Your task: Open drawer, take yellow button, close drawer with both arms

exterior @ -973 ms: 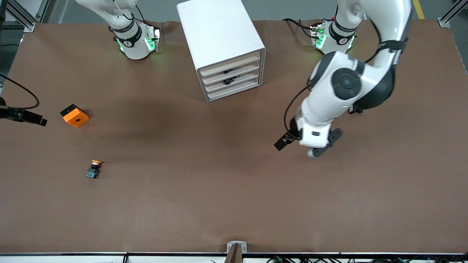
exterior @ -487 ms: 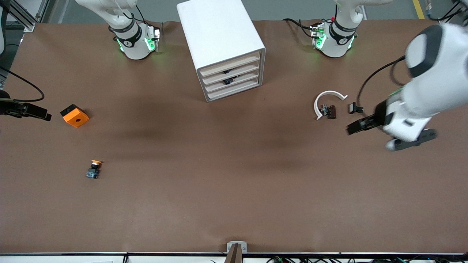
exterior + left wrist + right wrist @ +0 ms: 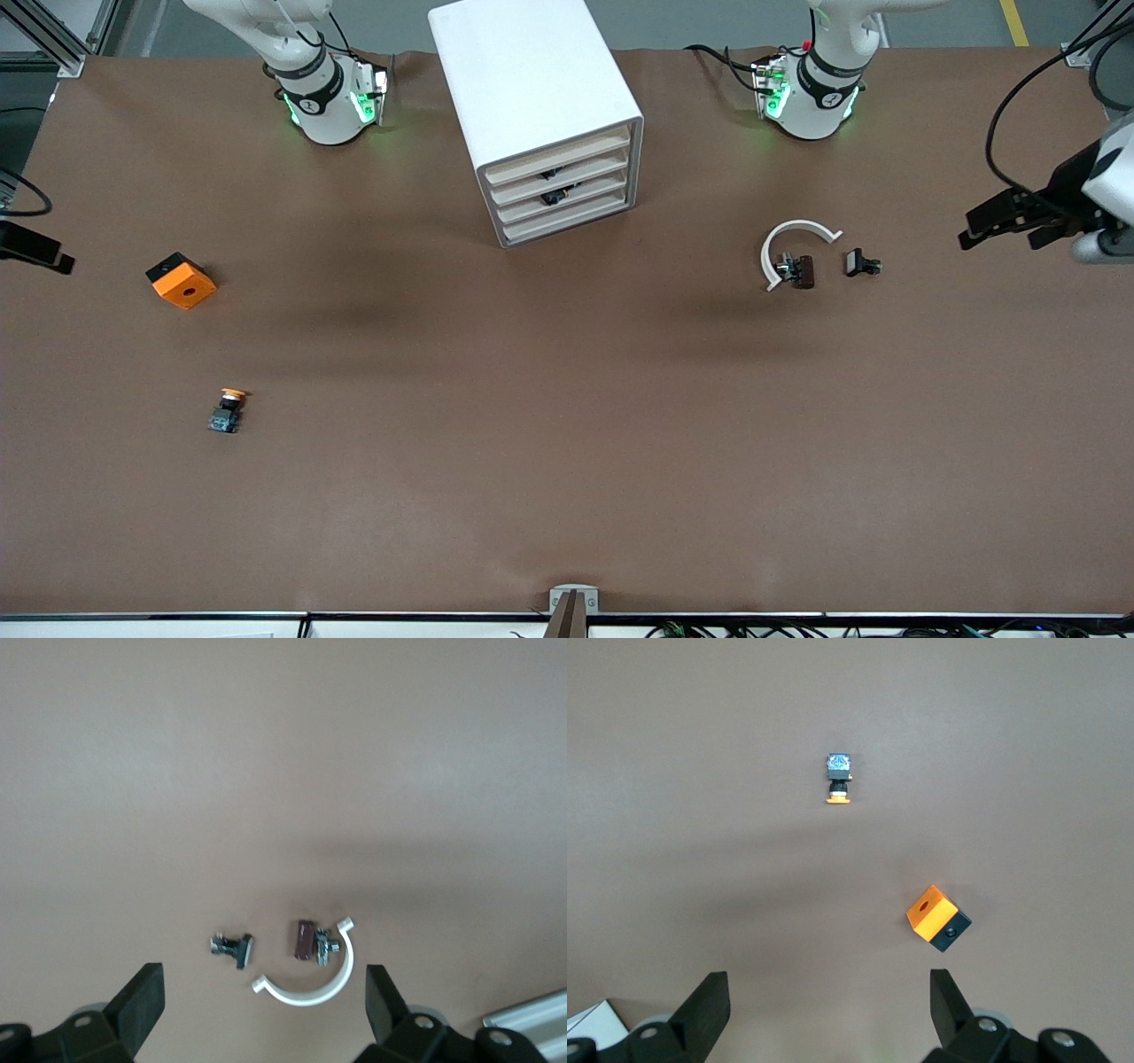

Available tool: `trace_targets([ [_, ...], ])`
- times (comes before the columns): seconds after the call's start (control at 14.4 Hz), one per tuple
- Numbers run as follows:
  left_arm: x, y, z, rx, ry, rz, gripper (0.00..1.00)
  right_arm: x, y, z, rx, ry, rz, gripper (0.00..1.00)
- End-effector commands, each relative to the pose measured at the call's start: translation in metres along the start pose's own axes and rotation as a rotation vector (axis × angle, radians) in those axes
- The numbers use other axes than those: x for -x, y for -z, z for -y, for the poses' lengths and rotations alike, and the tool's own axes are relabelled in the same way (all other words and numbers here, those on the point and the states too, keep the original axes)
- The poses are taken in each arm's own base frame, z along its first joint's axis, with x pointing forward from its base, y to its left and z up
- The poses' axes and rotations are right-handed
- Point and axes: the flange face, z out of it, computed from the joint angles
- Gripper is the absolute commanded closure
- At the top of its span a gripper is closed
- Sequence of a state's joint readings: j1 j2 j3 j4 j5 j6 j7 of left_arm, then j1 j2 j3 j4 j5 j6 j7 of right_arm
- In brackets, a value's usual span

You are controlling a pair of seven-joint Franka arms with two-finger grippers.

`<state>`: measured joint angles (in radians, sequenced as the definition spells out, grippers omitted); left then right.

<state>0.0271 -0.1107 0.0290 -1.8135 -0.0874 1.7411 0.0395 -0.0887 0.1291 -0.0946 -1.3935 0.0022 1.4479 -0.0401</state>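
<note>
Nearest the front camera, the button (image 3: 228, 411) lies on its side on the bare tabletop (image 3: 567, 461), toward the right arm's end, well apart from the cabinet. Farther from the camera sits the orange block (image 3: 181, 281), and toward the left arm's end the white curved strip (image 3: 791, 245) lies with small black parts (image 3: 861, 263) beside it. Farthest is the cabinet (image 3: 537, 115), all four drawers (image 3: 560, 191) pushed in.

Judged from this layout, the task looks finished or very nearly so: the button is out and the drawers are shut (dark items show in the slots between the slats). No further handling seems called for beyond parking the arms.

The left gripper (image 3: 1010, 220) hangs high over the tabletop at its own end, fingers released and empty. The right gripper (image 3: 35, 249) shows only at the frame edge.

The wrist views supply what the front view lacks: the right wrist view shows the right gripper's fingers (image 3: 709, 1001) spread wide with nothing between them, above the button and block; the left wrist view looks down on the strip.
</note>
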Motion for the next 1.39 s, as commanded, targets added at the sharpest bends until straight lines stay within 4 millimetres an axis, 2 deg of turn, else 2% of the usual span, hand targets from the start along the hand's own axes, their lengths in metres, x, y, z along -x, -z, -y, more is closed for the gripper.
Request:
trace_targets([
  [0.0, -0.004, 0.027, -0.011, -0.015, -0.023, -0.079, 0.0, 0.015, 0.008, 0.013, 0.004, 0.012, 0.051, 0.0],
  [0.28, -0.008, 0.056, -0.035, -0.034, -0.04, -0.128, 0.0, 0.039, 0.018, 0.009, -0.004, 0.003, 0.119, 0.0],
  [0.49, -0.006, 0.064, -0.069, -0.112, -0.071, -0.133, 0.0, 0.041, 0.023, 0.027, -0.002, 0.04, 0.099, 0.0],
  [0.56, -0.006, 0.067, -0.07, -0.111, -0.065, -0.135, 0.0, 0.04, 0.025, 0.031, -0.001, 0.047, 0.086, 0.0],
  [0.76, -0.004, 0.074, -0.066, -0.102, -0.055, -0.122, 0.0, 0.039, 0.024, 0.024, -0.019, 0.048, 0.088, 0.0],
  [1.04, -0.002, 0.074, -0.065, -0.09, -0.058, -0.109, 0.0, 0.045, 0.029, 0.023, -0.021, 0.042, 0.068, 0.0],
  [1.32, 0.001, 0.072, -0.065, -0.087, -0.055, -0.081, 0.0, 0.078, 0.014, 0.018, -0.034, 0.035, 0.013, 0.0],
])
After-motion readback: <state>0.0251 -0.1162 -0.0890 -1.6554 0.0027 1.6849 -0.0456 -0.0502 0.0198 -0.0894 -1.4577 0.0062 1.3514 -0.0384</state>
